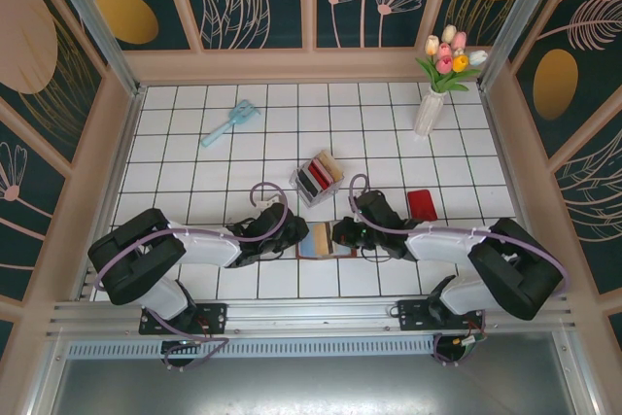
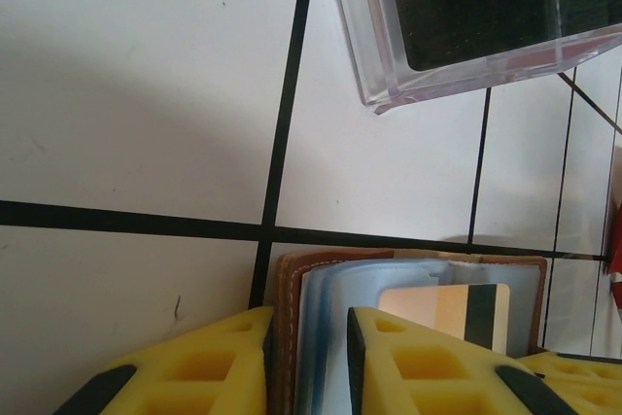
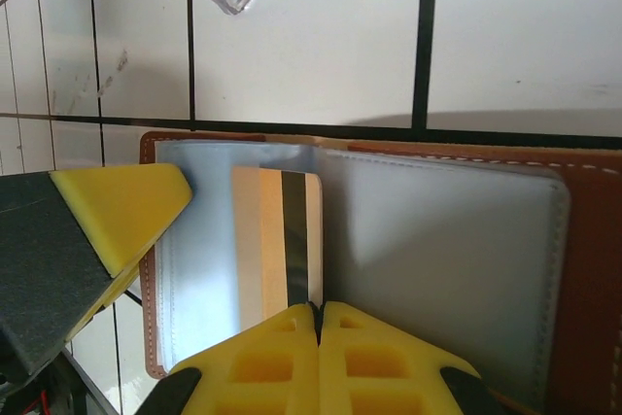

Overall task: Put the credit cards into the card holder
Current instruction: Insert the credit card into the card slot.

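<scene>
The brown leather card holder (image 1: 326, 242) lies open on the tiles between my two grippers, its clear sleeves facing up. My left gripper (image 1: 292, 232) (image 2: 311, 323) is open around the holder's left cover and sleeves (image 2: 287, 284). My right gripper (image 1: 348, 232) (image 3: 319, 308) is shut on the near edge of a tan card with a black stripe (image 3: 277, 240) (image 2: 457, 310), which lies partway inside a sleeve of the card holder (image 3: 593, 240). More credit cards, red, black and pale, stand in a clear tray (image 1: 316, 178). A red card (image 1: 422, 204) lies flat on the table to the right.
The clear tray's corner (image 2: 389, 94) sits just beyond the holder. A light blue brush (image 1: 230, 123) lies at the back left. At the back right a white vase of tulips (image 1: 431, 109) stands. Wooden walls ring the tiled table (image 1: 194, 162).
</scene>
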{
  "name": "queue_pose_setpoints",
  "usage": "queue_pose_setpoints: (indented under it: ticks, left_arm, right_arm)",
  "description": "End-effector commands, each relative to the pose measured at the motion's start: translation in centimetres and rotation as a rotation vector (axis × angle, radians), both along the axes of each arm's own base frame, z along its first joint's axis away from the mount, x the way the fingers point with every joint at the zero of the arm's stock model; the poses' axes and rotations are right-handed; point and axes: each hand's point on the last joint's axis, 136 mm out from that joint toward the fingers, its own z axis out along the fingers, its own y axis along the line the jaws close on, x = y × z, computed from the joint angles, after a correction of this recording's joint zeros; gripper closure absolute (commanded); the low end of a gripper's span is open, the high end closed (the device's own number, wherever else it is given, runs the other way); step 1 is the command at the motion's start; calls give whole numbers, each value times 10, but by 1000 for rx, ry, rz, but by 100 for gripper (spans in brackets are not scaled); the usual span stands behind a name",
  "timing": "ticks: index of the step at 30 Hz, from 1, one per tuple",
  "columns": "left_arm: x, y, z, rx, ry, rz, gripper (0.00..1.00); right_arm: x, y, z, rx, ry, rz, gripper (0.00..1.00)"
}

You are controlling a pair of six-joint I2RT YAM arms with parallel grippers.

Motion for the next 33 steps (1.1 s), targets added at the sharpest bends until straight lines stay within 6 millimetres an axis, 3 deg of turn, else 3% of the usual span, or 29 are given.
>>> queue_pose_setpoints:
  ticks: [1, 9, 16, 23, 28, 33]
  left_arm:
    - [-9, 1, -14, 20, 49, -18, 71]
    - [-9, -1, -15, 10, 55, -13, 72]
    - [-9, 4, -16, 24, 56, 1, 73]
    - [-9, 3, -16, 22, 55, -1, 74]
    - [-9, 1, -16, 16, 54, -8, 74]
    - [-7, -3, -14, 2, 53, -14, 73]
  right_arm:
    - [-6, 11, -4, -6, 28, 59, 100]
    - [-4, 26, -2, 16, 56, 93, 94]
    - [-3, 13, 3, -45, 53, 82, 79]
    - [-11, 9, -3, -60, 85, 104, 79]
    - [-17, 32, 12, 68, 105, 172, 85]
    - [-11, 44, 15, 96, 114, 186, 84]
